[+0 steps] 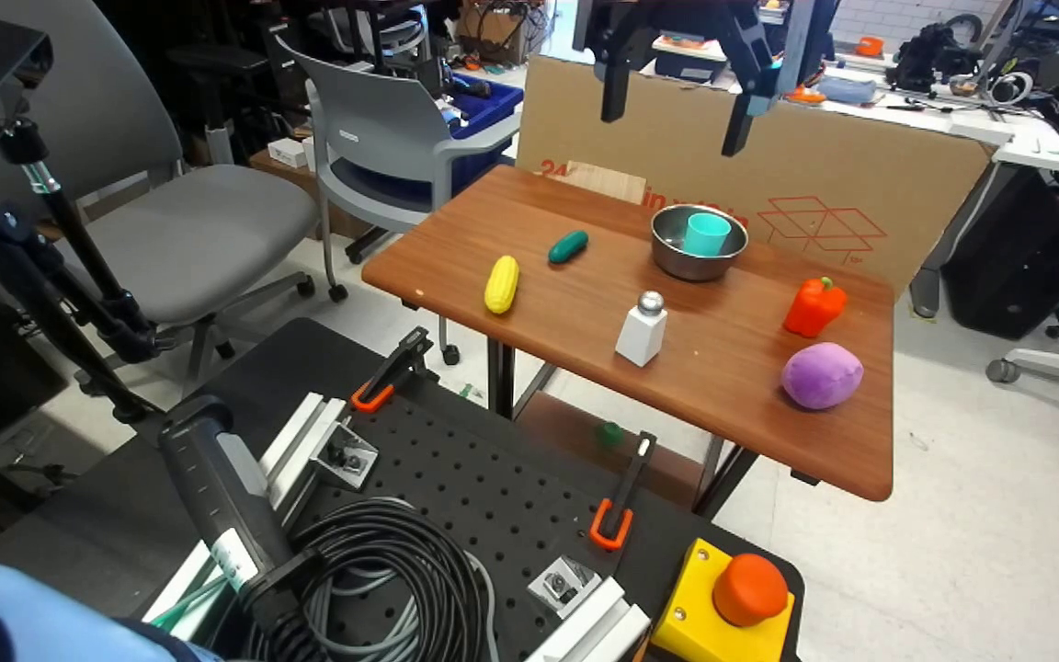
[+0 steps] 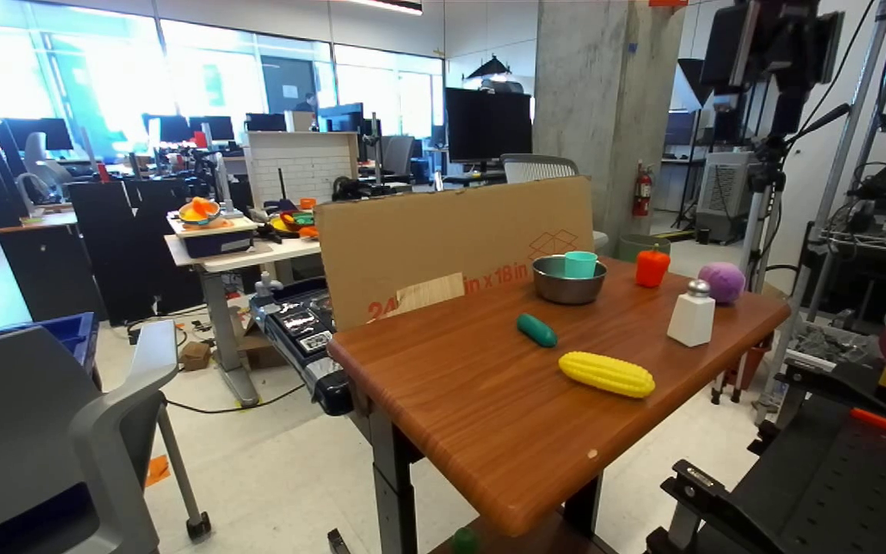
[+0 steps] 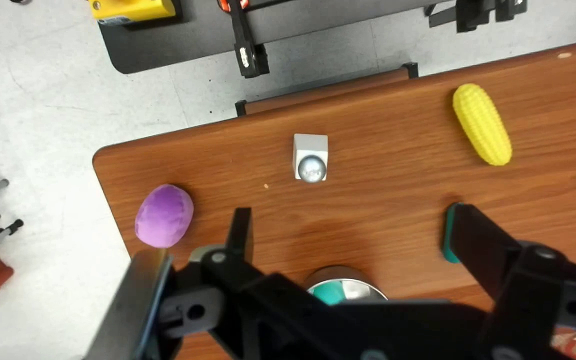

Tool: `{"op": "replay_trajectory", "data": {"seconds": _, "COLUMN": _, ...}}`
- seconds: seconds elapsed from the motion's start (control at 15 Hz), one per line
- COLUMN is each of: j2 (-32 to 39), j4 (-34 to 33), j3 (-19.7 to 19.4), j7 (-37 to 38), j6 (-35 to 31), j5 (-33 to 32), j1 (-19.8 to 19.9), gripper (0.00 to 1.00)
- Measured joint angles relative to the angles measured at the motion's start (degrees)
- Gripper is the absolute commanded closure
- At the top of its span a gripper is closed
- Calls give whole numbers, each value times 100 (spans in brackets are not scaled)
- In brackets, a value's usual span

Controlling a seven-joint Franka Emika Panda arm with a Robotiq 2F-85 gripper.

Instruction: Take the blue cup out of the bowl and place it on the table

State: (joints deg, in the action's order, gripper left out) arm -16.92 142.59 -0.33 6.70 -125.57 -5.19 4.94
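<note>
Blue cup [image 1: 706, 237] sits in the bowl [image 1: 690, 268], well below the end effector [image 1: 674, 136], whose jaws stand apart.

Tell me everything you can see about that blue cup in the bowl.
The blue cup is small, teal-blue and plain, smooth and plastic-looking, with no handle in sight. It stands inside the shiny metal bowl, off-centre and seemingly upright, open end facing up. In an exterior view its upper part rises past the bowl's edge. Whether it touches the bowl's side wall is unclear. The open gripper is apart from it and hides much of it in the wrist view.
</note>
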Motion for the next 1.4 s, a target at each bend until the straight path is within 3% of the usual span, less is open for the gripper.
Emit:
{"op": "replay_trajectory", "data": {"seconds": 0.67, "j2": 2437, "j4": -1452, "j3": -89, "j7": -3, "j6": -1496, "j5": 35, "j1": 49, "gripper": 0}}
{"op": "replay_trajectory", "data": {"seconds": 1.4, "j2": 4063, "j4": -2798, "j3": -70, "j7": -428, "j6": -1621, "j5": 851, "j1": 49, "gripper": 0}}
